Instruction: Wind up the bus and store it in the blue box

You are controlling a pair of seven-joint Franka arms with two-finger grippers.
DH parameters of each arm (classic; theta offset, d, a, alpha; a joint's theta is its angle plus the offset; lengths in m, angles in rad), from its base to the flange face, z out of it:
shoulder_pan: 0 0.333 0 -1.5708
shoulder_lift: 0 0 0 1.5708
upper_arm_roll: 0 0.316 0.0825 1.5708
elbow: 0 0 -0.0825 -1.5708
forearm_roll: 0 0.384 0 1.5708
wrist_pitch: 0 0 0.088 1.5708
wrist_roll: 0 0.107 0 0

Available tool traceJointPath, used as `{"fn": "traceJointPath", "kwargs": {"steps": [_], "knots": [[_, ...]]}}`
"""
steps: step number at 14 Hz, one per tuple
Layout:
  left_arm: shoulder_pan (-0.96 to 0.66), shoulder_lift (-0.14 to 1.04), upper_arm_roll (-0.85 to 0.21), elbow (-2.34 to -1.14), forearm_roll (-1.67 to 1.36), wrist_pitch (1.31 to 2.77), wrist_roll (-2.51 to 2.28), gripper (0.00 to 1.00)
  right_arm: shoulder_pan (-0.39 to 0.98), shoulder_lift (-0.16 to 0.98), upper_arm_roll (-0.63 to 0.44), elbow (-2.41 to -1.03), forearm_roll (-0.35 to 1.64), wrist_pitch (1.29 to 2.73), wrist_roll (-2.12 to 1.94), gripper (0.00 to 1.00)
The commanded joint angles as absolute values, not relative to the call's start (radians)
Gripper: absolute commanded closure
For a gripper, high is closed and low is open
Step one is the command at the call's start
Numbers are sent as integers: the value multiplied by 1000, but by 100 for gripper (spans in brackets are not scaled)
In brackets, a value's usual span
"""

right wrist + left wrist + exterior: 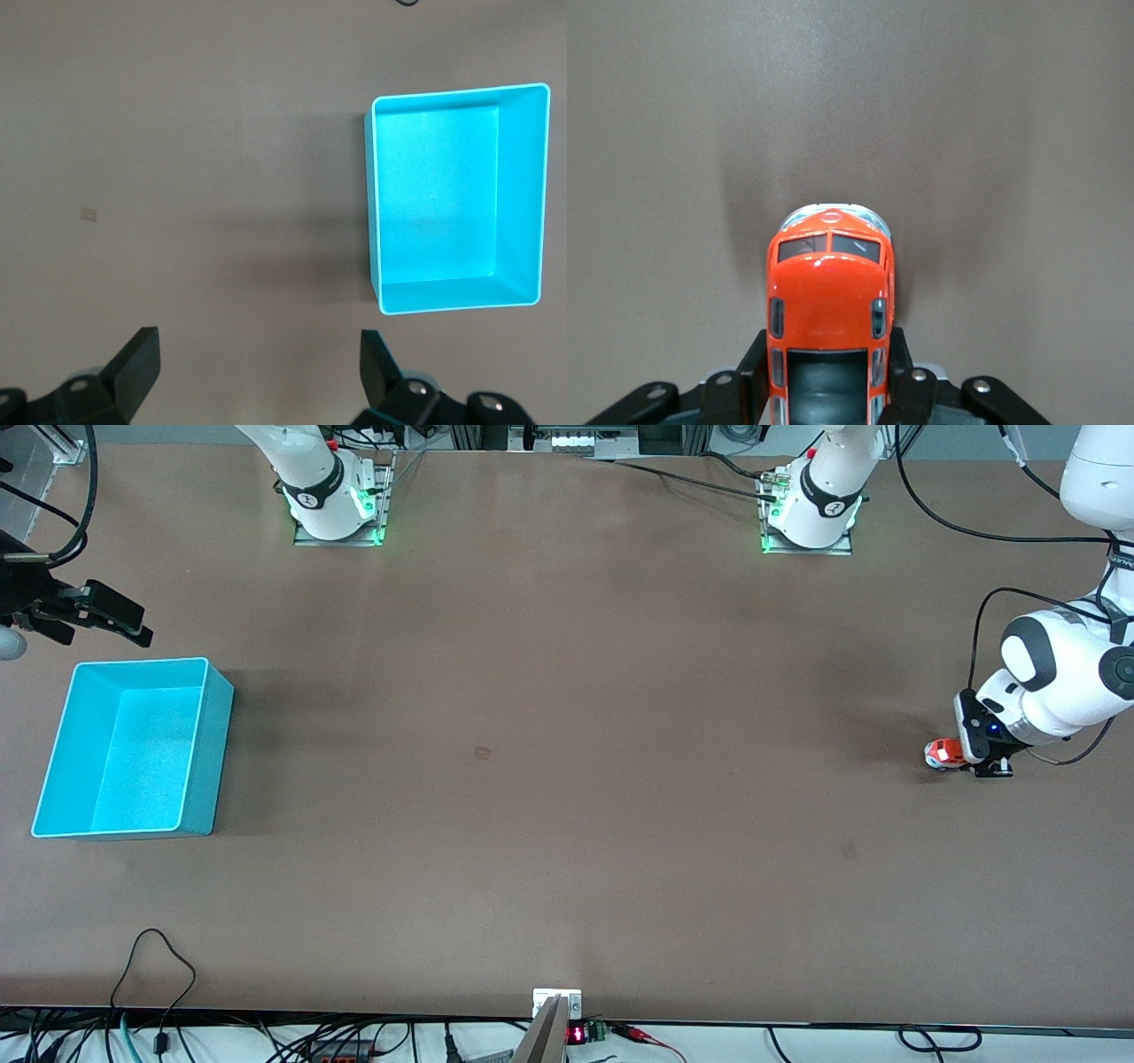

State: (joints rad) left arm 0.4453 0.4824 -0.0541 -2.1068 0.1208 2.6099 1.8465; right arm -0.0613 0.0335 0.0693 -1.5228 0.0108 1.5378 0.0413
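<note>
The small orange bus (944, 753) is at the left arm's end of the table, low at the surface. My left gripper (966, 755) is shut on its sides. In the left wrist view the bus (829, 283) sticks out from between the black fingers (753, 363), white-grey front end away from the wrist, and the left gripper (827, 365) clamps its body by the dark roof panel. The blue box (133, 744) stands empty at the right arm's end of the table. My right gripper (115, 622) hangs open and empty over the table beside the box; it (259, 354) sees the box (434, 195) below.
A small square mark (483, 753) lies mid-table and also shows in the right wrist view (88, 213). The arm bases (337, 505) stand along the farthest edge. Cables (159, 957) and a small clamp (556, 1005) lie at the nearest edge.
</note>
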Motion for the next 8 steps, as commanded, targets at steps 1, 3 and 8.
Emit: {"fn": "traceJointPath", "kwargs": {"steps": [1,3,8], "knots": [[468,516,-55,-2099,149,2544,1850,0,-63,23,72,-1531,12,1534,58,0],[465,468,-69,-2034,152,2391,1850,0,-61,21,72,-1529,12,1534,58,0],[456,364,-130,-1890,152,2071,1848,0,-60,23,72,-1529,12,1534,58,0]]}}
